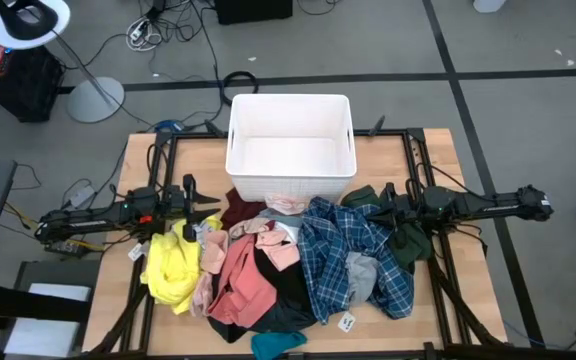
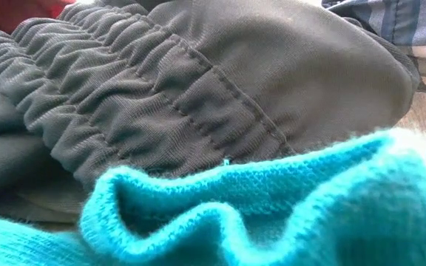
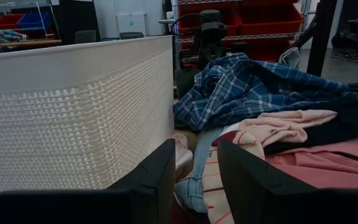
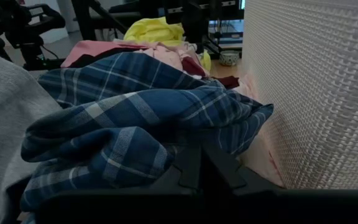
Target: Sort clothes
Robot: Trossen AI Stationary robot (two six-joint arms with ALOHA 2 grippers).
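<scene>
Clothes pile (image 1: 278,265): heaped on the wooden surface (image 1: 438,170), just in front of the white plastic bin (image 1: 290,147).
Yellow garment (image 1: 171,268): seen at the pile's left edge, under the left hand.
Salmon pink garment (image 1: 240,275): laid mid-pile, beside the yellow one.
Blue plaid shirt (image 1: 353,255): spread over the pile's right half, reaching the bin's wall.
Dark green garment (image 1: 403,240): found at the right edge, under the right arm.
Teal knit (image 2: 272,214): lying at the front edge, against a dark garment with a gathered waistband (image 2: 168,96).
Left hand (image 3: 194,177): held released, fingers parted over the clothes beside the bin.
Right hand (image 4: 199,169): clenched, fingers together low against the plaid shirt; nothing is seen gripped.
</scene>
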